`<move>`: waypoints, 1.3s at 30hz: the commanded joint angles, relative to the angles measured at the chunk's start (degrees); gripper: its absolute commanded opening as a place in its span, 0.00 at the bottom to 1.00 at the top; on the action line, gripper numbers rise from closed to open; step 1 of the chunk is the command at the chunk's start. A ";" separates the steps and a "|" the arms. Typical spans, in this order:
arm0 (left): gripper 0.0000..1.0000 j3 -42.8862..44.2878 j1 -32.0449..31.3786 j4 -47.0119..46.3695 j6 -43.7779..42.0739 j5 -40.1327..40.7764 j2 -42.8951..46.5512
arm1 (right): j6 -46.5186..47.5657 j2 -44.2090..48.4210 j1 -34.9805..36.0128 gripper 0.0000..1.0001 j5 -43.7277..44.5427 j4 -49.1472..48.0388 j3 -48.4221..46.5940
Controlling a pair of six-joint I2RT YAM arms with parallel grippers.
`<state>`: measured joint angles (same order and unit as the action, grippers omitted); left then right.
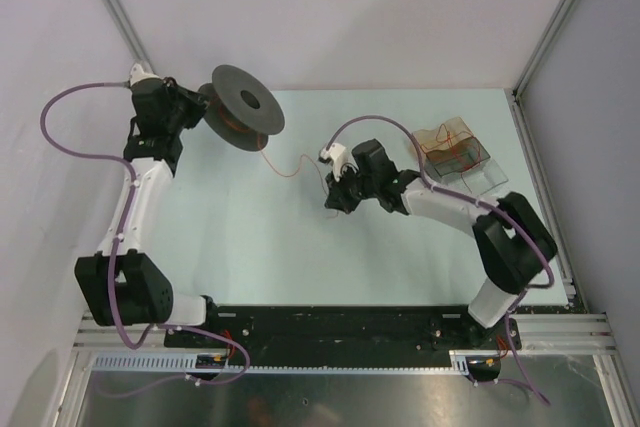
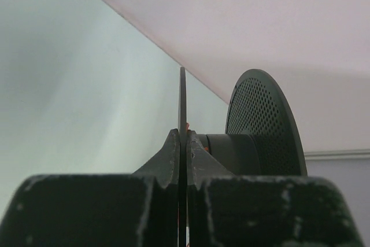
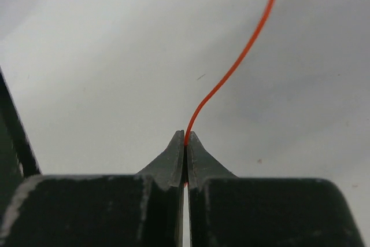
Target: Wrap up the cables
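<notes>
Pale green table (image 1: 300, 247), white walls (image 1: 350, 7). At left, the left gripper (image 2: 182, 138) is clamped on a flange of the black spool (image 1: 243, 107). A thin orange cable (image 3: 243, 56) runs rightward from it into the right gripper (image 3: 185, 142), pinched between its closed tips.

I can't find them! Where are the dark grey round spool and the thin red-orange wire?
dark grey round spool (image 1: 232, 87): top external view, on its big flat disc.
thin red-orange wire (image 3: 231, 73): right wrist view, on its curving middle.

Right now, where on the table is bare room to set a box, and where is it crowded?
Bare: the near middle, between left arm, right pincer and base rail. Crowded: right side by the clear box; cable spans spool to pincer.
</notes>
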<state>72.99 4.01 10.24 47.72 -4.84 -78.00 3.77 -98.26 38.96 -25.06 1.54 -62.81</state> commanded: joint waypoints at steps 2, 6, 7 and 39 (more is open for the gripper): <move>0.00 3.68 -1.65 -2.54 -7.51 4.61 -1.98 | 15.51 11.63 3.03 0.00 0.16 11.11 0.91; 0.00 0.85 -6.12 -2.32 -14.83 6.93 -2.62 | 18.78 19.54 3.94 0.00 2.38 8.25 0.62; 0.00 -0.43 -7.44 -2.32 -16.64 7.07 -2.39 | 19.50 21.10 4.11 0.00 3.00 7.18 0.38; 0.00 -12.81 -18.72 -2.45 -40.68 -38.71 14.81 | 20.61 9.70 -21.82 0.00 1.29 -2.98 -23.70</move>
<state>55.94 -17.50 11.99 2.92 -29.28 -67.46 25.54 -87.02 22.55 -20.82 -3.27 -84.55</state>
